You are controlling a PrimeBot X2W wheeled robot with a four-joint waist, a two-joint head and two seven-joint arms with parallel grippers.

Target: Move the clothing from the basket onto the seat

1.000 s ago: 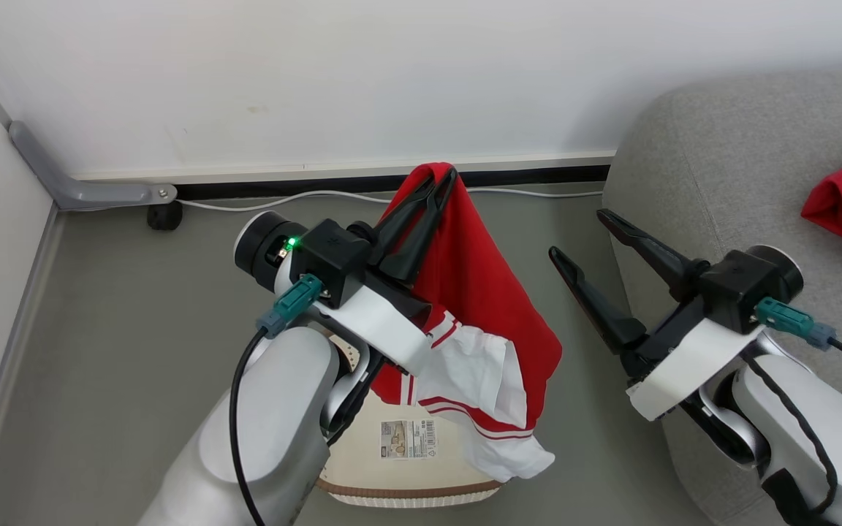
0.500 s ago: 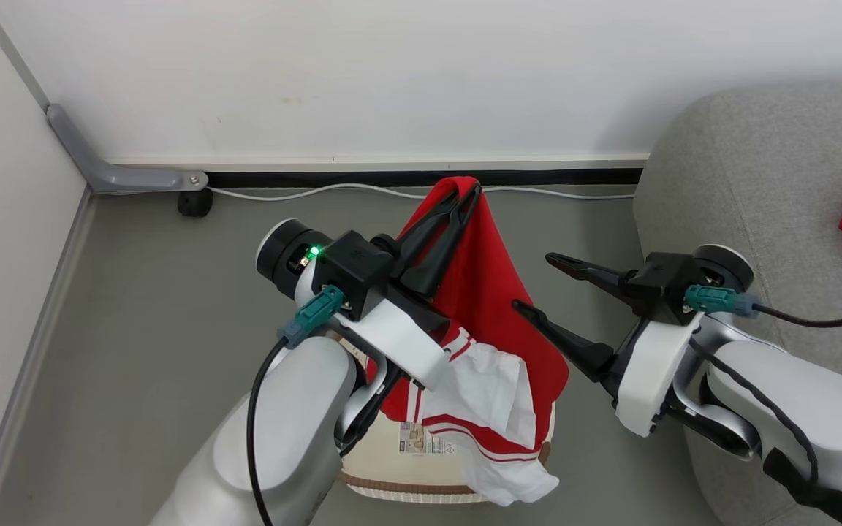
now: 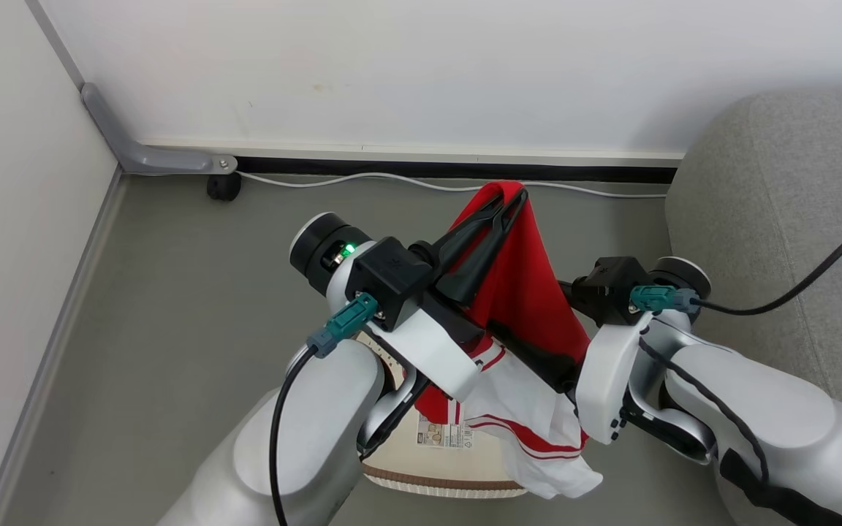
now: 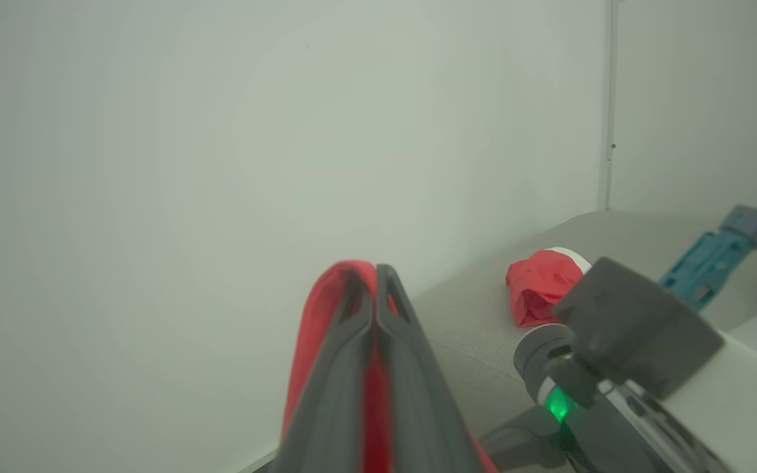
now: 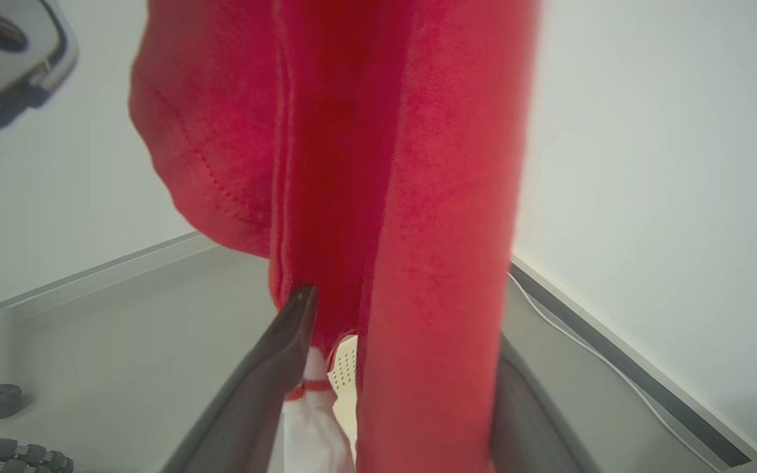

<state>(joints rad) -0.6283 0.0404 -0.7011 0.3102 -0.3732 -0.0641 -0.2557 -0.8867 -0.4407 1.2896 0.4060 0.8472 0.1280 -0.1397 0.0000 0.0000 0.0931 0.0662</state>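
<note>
Corner of a room, grey floor [image 3: 158, 314], white wall [image 3: 392, 66], white cable [image 3: 362, 181] running along the skirting.

Head view: the basket [image 3: 435, 478] sits on the floor at bottom ctr, label sticker [image 3: 444, 436] facing up the frame, mostly hidden under the arms. The left gripper [image 3: 512, 197] reaches up ctr frame, fingers pinched together on the top fold of the red garment [image 3: 531, 281]. The cloth hangs down from there over the basket, its white part w/ red stripes [image 3: 516, 416] trailing past the basket's right side. The right gripper [image 3: 534, 321] comes in from the right at mid-height of the cloth; one dark finger [image 3: 538, 358] lies across the front, the other is behind the fabric. The sofa [image 3: 757, 183] takes the right edge.

Left wrist view: plain wall bkgd. The two fingers meet at the tip, bottom ctr, w/ red cloth squeezed btwn them. Right of ctr, a second red piece [image 4: 539, 289] lies bunched on the sofa. The right arm's wrist [image 4: 621, 328] is blurred at lower right.

Right wrist view: the red garment drops through ctr frame. The fingers stand wide apart either side of it, not gripping; the left-hand one [image 5: 286, 341] has its tip at the fabric, the right-hand one is half hidden behind it. A bit of perforated basket wall peeks out below.
</note>
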